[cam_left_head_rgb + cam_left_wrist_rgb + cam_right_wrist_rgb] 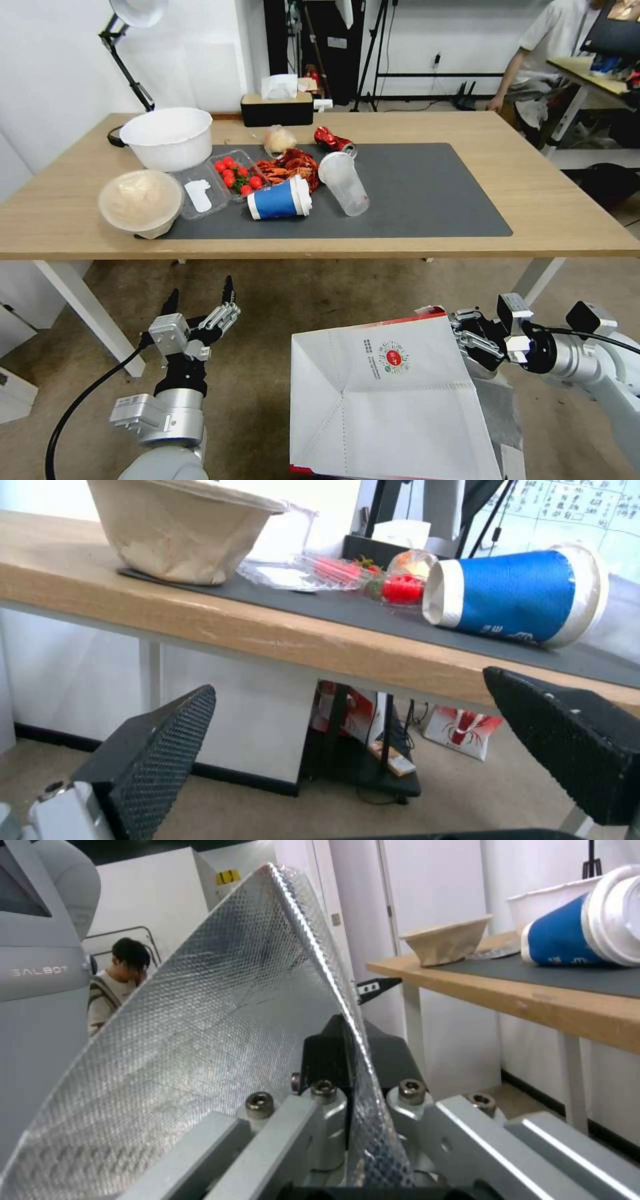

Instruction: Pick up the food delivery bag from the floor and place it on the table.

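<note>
The food delivery bag (pixel 387 400), white with a small round red logo and red edges, hangs tilted in front of the table (pixel 533 193), low at the right. My right gripper (pixel 467 340) is shut on its upper right rim. The right wrist view shows the fingers (pixel 333 1050) pinching the bag's silver foil wall (pixel 220 1005), with the table edge (pixel 533 995) beyond. My left gripper (pixel 200 300) stands open and empty over the floor (pixel 280 307), below the table's front edge (pixel 267 635). Its two black fingers (pixel 153 760) are spread wide.
The left half of the grey mat (pixel 427 193) holds a blue cup (pixel 279 199) on its side, a clear cup (pixel 343 183), a tomato tray (pixel 235 173), crayfish (pixel 287 165), and a paper bowl (pixel 140 201); a white bowl (pixel 168 137) is on the bare wood left of the mat. White table legs (pixel 87 307) stand left and right.
</note>
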### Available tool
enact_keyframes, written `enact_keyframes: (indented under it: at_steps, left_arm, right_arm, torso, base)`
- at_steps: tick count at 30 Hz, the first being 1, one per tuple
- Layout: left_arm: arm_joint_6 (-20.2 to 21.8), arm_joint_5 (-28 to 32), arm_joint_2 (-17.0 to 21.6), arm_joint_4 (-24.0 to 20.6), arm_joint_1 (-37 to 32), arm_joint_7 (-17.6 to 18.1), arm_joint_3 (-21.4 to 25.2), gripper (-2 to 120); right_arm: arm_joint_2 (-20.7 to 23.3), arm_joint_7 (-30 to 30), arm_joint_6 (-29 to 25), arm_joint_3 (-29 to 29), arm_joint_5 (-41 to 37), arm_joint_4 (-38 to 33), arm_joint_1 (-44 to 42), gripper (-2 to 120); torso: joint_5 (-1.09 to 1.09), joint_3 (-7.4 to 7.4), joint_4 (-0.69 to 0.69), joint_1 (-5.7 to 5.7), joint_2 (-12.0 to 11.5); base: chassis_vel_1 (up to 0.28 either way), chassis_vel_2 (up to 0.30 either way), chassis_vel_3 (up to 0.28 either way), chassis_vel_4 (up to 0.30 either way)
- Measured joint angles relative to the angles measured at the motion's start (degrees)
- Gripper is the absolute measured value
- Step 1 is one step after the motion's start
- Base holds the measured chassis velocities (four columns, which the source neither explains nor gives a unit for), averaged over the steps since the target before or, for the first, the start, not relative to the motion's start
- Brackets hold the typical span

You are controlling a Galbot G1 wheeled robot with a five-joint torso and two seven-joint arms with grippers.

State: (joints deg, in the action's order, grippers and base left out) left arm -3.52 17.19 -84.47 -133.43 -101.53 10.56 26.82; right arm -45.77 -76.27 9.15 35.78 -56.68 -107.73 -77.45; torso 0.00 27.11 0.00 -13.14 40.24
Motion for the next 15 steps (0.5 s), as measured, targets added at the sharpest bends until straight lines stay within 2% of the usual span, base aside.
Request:
enact_keyframes:
  at_steps: [15]
  left_arm:
    - [0.03, 0.01, 0.05, -0.16, -0.07, 0.08, 0.07, 100]
  right_arm:
    - [0.23, 0.12, 0.04, -0.07, 0.00, 0.01, 0.16, 0]
  torso:
    - [0.00, 2.36, 0.00, -1.57, 3.96]
  base:
    - [0.000, 0.000, 0.000, 0.000]
